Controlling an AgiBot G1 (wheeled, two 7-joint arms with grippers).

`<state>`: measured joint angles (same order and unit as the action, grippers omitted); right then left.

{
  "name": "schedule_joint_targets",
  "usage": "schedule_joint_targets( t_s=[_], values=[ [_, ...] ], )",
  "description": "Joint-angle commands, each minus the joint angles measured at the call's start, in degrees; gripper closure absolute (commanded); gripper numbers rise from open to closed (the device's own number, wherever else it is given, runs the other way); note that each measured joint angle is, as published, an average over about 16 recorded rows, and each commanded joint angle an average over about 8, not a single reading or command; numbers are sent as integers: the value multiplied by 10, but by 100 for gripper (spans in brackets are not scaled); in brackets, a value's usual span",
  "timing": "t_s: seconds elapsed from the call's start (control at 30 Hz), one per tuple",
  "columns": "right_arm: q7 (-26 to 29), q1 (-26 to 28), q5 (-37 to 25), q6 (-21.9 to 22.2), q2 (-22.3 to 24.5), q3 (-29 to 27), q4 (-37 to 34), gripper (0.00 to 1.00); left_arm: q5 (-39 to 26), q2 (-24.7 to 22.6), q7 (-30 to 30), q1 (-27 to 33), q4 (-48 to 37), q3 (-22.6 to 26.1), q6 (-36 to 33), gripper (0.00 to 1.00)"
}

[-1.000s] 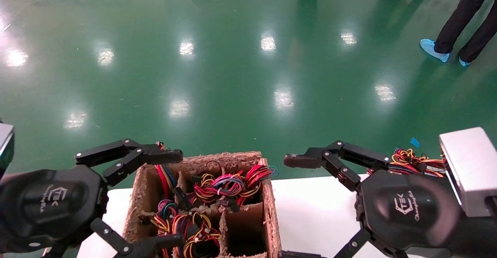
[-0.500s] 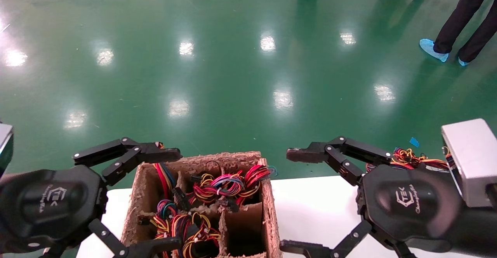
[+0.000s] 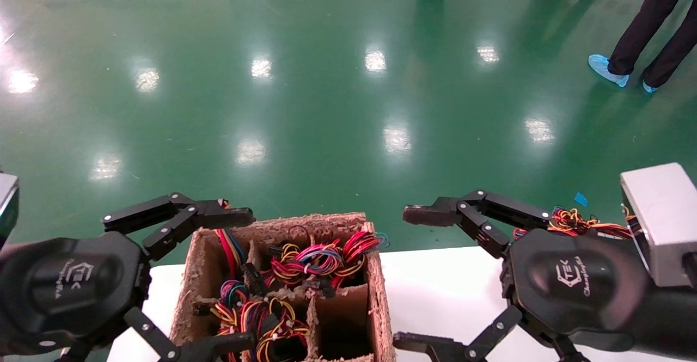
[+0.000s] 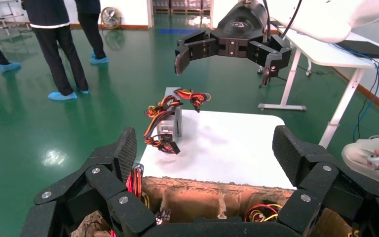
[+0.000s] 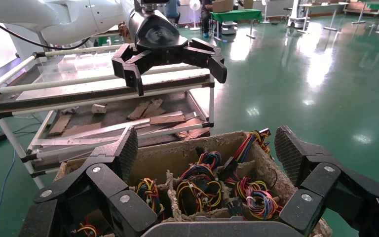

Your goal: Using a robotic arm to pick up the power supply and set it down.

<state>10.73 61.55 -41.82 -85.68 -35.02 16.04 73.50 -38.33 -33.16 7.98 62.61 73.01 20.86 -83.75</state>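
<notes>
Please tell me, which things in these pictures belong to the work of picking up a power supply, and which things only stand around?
Belong to the work:
- power supply, standing on the white table
- cardboard box with wire bundles in its compartments
- left hand, open
- right hand, open

Only standing around:
- metal rack
- people on the green floor

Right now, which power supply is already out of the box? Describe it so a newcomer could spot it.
Start at the white table and find the divided cardboard box full of wire bundles. Beyond the box's right side, near the table's far edge, one power supply stands alone on the bare tabletop. Unlike those in the box, its silver casing is fully exposed, its wires spilling over the top.
</notes>
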Motion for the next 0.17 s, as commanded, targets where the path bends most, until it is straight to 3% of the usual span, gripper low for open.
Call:
schedule_joint_targets(
  t_s=[0.03, 0.17],
  values=[
    [0, 0, 1, 0, 0, 0, -1, 0, 0, 0, 0, 0, 0, 0, 0, 0],
    [0, 0, 1, 0, 0, 1, -1, 0, 0, 0, 0, 0, 0, 0, 0, 0]
  ],
)
